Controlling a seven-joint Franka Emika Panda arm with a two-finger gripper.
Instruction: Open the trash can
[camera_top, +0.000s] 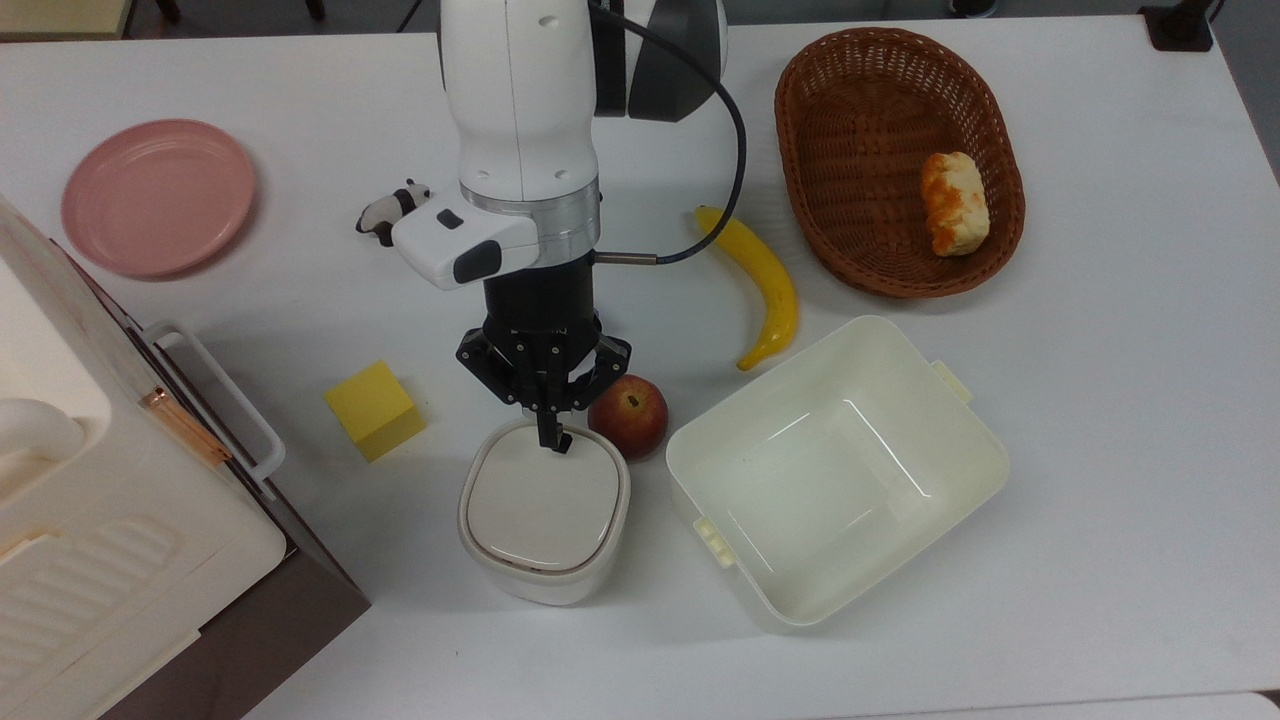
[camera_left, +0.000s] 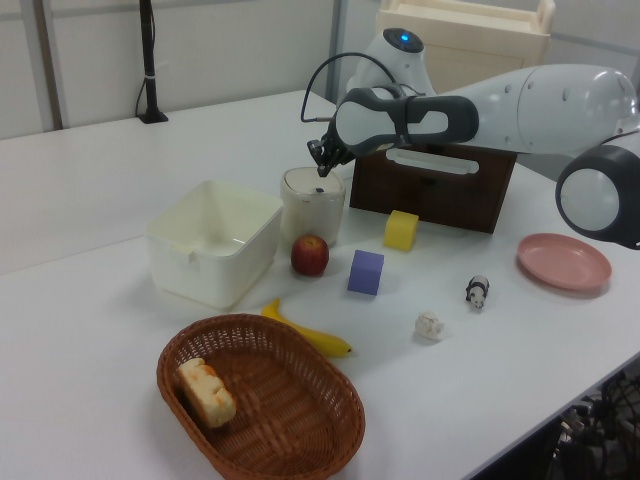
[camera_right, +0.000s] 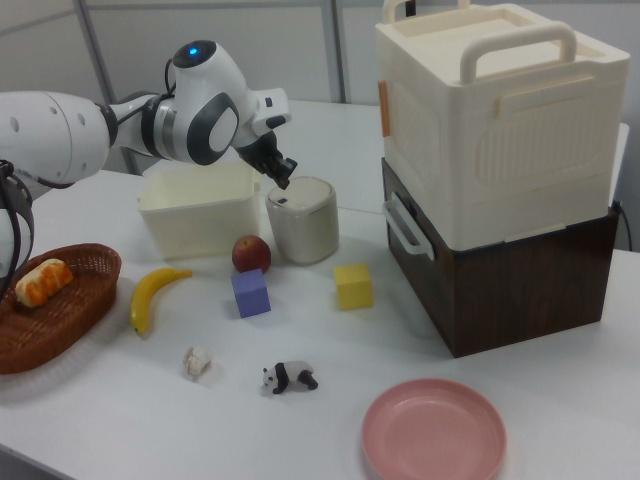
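The trash can (camera_top: 543, 512) is a small white rounded-square bin standing near the table's front, and its beige lid lies flat and closed. My gripper (camera_top: 551, 441) points down at a slant with its fingers shut together. Its tip hovers just above the lid's far edge, covering the small dark button. In the left view the gripper (camera_left: 320, 172) reaches just above the top of the trash can (camera_left: 311, 208) from the left view's right. The right view has the gripper (camera_right: 284, 183) just above the lid's rim on the trash can (camera_right: 303, 225). Nothing is held.
A red apple (camera_top: 628, 415) sits against the bin on the top view's right, with a cream tub (camera_top: 962, 432) beyond it. A yellow cube (camera_top: 375, 410), banana (camera_top: 762, 280), wicker basket (camera_top: 870, 120), pink plate (camera_top: 158, 196) and panda toy (camera_top: 388, 213) lie around. A tall cream-and-brown appliance (camera_top: 90, 520) stands at the top view's left.
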